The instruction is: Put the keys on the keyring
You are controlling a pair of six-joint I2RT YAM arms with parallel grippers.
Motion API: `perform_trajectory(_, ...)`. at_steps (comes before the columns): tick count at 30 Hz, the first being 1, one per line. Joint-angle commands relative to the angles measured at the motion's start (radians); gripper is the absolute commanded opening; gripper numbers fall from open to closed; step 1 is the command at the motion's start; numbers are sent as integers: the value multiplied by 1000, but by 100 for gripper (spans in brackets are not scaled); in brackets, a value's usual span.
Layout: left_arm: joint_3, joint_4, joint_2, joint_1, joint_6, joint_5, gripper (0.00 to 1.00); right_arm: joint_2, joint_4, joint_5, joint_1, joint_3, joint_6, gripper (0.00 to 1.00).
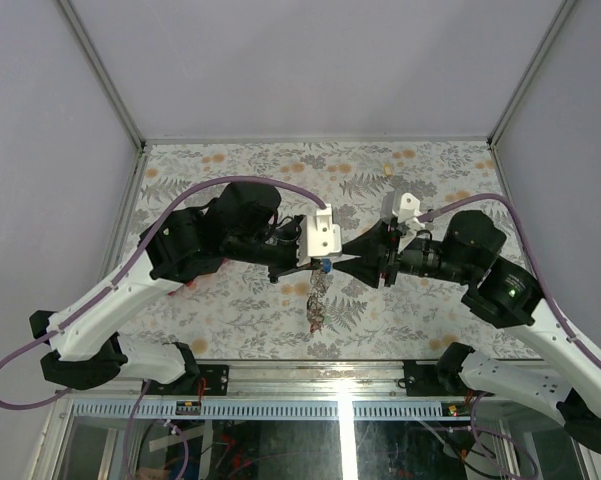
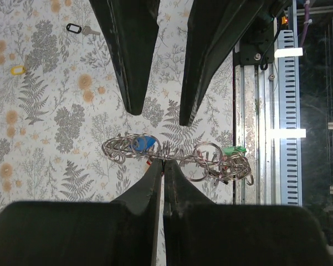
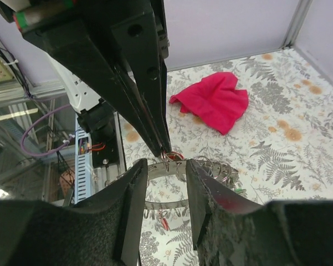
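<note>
We record first, at mid-frame of the overhead view, the keyring (image 1: 318, 296): a tangle of wire loops and keys (image 2: 210, 162) with blue and green tags, trailing toward the lower edge. The left gripper (image 2: 163, 164) is pressed together on its wire. The right gripper (image 3: 166, 166) faces it, fingers spread, with the tips just beside the ring. Farther off on the floral table (image 2: 39, 138) are a black-tagged key (image 2: 77, 28) and a yellow tag (image 2: 16, 70), upper left of the left wrist view. A magenta cloth (image 3: 213, 101) lies upper right of the right wrist view.
</note>
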Motion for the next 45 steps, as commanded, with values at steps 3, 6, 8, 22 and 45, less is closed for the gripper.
perform_trajectory(3, 58, 4, -5, -10, 26, -24, 0, 38, 42, -88, 4, 14, -13, 41)
perform_trajectory(6, 60, 3, -3, -13, 26, -23, 0, 59, 47, -103, 5, 12, -21, 40)
perform_trajectory(8, 61, 3, -2, -13, 26, -23, 0, 67, 52, -105, 5, 8, -23, 39)
perform_trajectory(22, 56, 3, -3, -19, 32, -23, 0, 98, 62, -109, 5, -11, -41, 34)
perform_trajectory(45, -16, 69, -78, -19, 29, 1, 26, 28, 16, -145, 5, 25, -96, 0)
